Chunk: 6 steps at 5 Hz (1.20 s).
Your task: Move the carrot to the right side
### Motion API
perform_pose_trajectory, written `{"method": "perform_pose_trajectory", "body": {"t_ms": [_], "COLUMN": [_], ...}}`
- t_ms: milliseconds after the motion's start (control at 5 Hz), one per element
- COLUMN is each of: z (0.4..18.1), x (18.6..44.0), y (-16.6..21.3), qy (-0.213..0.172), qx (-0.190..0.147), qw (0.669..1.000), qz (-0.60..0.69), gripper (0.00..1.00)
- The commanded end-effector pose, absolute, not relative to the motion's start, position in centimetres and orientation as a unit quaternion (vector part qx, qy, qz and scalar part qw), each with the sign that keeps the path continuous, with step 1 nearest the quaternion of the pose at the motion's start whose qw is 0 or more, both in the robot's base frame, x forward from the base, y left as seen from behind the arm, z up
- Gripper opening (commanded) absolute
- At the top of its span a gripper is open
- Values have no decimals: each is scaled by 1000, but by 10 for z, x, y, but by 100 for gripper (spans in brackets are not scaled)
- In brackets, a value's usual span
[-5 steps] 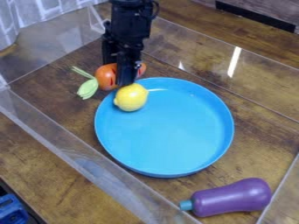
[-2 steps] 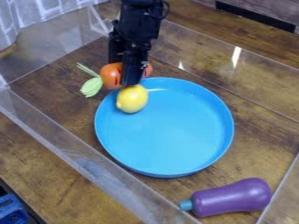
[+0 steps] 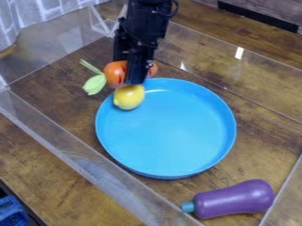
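Carrot (image 3: 116, 73) orange; leafy top (image 3: 94, 85) pale green (partly hidden).

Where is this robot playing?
It looks like a pretend kitchen or play table set up for a robot: there's a wooden tabletop, a blue plate with a yellow lemon, and a purple eggplant near a see-through wall.

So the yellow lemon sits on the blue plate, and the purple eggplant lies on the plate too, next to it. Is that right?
Not quite: the eggplant is not on the plate. The camera view shows it lying on the wooden table, beyond the plate's rim. The yellow lemon is indeed on the blue plate.
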<state>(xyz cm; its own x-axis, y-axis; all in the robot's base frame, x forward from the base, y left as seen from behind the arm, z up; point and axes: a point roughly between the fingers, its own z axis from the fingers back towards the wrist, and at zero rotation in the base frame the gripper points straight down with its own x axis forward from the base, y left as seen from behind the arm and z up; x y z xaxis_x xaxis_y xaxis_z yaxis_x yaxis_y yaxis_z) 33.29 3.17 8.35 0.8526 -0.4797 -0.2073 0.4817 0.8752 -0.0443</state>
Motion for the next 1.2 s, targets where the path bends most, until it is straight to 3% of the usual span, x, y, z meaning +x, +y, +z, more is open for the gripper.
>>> {"method": "perform_pose_trajectory", "body": {"t_ms": [0, 1000], "z": [128, 156], "x": [343, 312], "y": [21, -29], "qy": [49, 54], "qx": [32, 46], "qw": [962, 955], "qz": [-267, -288], "gripper": [0, 0]}}
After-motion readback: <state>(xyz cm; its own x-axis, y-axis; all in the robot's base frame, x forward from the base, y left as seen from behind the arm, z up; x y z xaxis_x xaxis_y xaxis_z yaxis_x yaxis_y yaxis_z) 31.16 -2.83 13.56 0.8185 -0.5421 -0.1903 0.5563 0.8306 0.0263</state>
